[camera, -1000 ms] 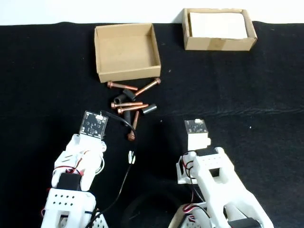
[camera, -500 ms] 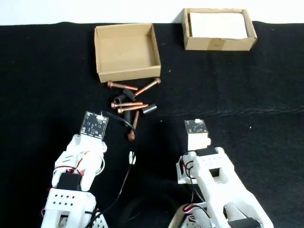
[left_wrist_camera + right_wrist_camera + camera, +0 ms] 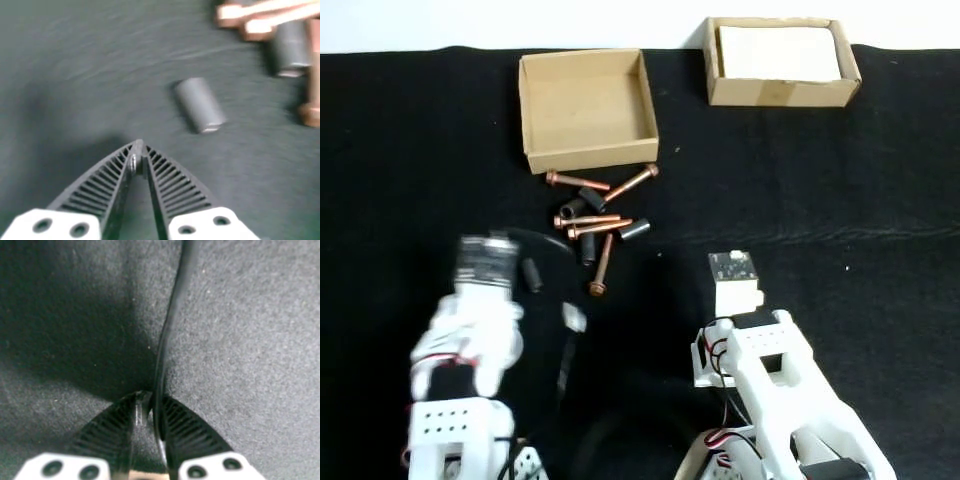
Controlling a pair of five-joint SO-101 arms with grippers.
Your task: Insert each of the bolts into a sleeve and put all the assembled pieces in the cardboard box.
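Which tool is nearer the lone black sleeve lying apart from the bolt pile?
Left. The left tool sits just short of the sleeve, which lies right ahead of its tips. The right tool is over black cloth, much farther off.

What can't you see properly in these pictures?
- High view: the left arm is a blur, so its shape is unclear.
- High view: the bolts and sleeves are small and overlap in a pile. I cannot tell whether any bolt already sits in a sleeve.
- Left wrist view: the bolts are blurred and cut off by the edge.
- Right wrist view: a black cable runs out of frame, so where it leads is hidden.
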